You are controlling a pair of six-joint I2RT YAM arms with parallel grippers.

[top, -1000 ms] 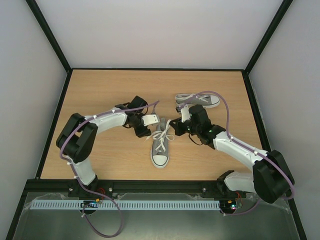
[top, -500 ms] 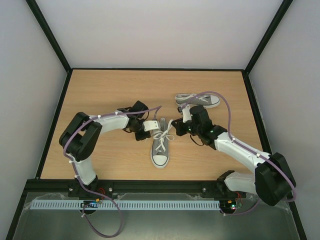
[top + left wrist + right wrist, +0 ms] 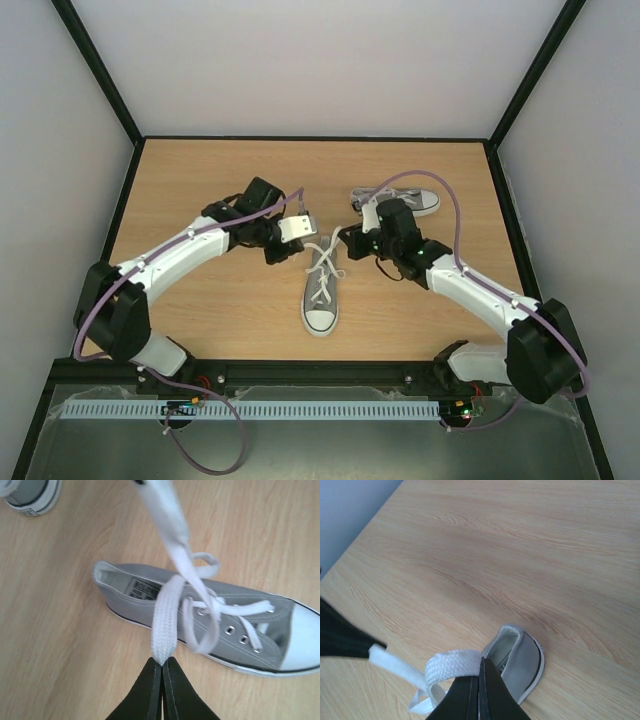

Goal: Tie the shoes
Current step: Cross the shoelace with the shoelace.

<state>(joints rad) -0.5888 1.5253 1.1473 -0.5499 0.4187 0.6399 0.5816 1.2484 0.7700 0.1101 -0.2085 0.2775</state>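
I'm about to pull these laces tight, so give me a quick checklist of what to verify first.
1. Left gripper shut on a lace: ok.
2. Right gripper shut on the other lace: ok.
3. Laces cross above the near shoe: ok.
4. Knot snug at the eyelets: cannot tell, that part is blurred.
5. Near shoe flat on the table: ok.
6. Far shoe clear of the right arm: cannot tell.
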